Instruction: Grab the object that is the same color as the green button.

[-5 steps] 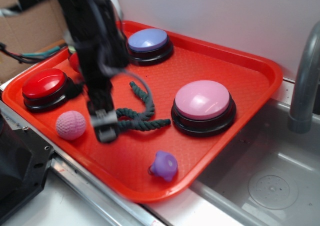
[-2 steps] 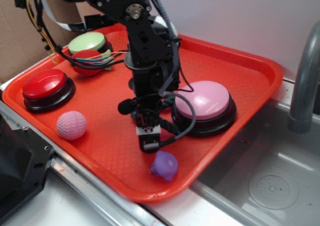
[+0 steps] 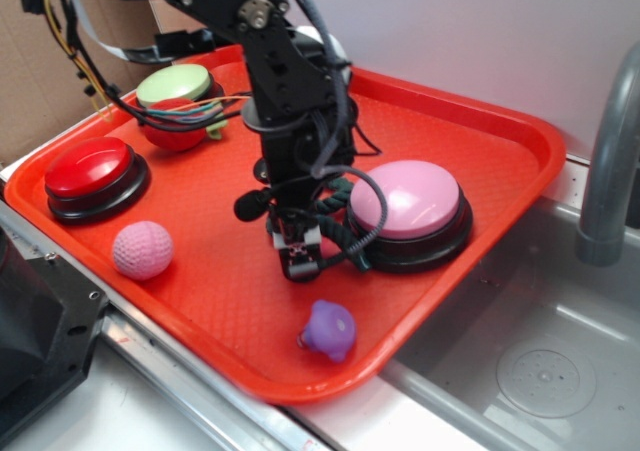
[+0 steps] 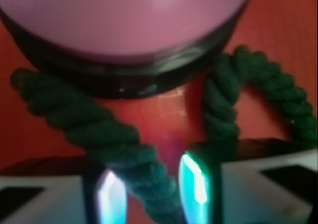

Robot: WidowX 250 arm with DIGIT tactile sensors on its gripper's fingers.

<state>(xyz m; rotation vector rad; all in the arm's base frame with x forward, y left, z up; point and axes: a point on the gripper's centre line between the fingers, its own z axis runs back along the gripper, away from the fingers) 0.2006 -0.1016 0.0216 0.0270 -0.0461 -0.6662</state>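
Here your claw [image 4: 151,191] stands partly open, and a strand of the dark green rope [image 4: 107,134] runs down between its two fingers; you cannot tell from either view whether the fingers [image 4: 195,186] actually press on it, since a little gap shows beside the strand. In the outside view the claw [image 3: 297,261] points straight down at the red tray [image 3: 520,136], its tip low over the floor of the tray just left of the pink button [image 3: 405,199]. The arm [image 3: 290,91] reaches in from the upper left, bent at the elbow, with a black cable looping past the wrist. The outside view hides most of the rope [image 3: 340,233] behind the arm, while the wrist camera shows you an end and a loop of it lying against the black base of the pink button [image 4: 124,20], the end to the left and the loop to the right. Only the outside view shows you the green button [image 3: 173,84] at the tray's far left corner, the red button [image 3: 90,171], the pink ball [image 3: 141,249] and the small purple toy [image 3: 329,329].
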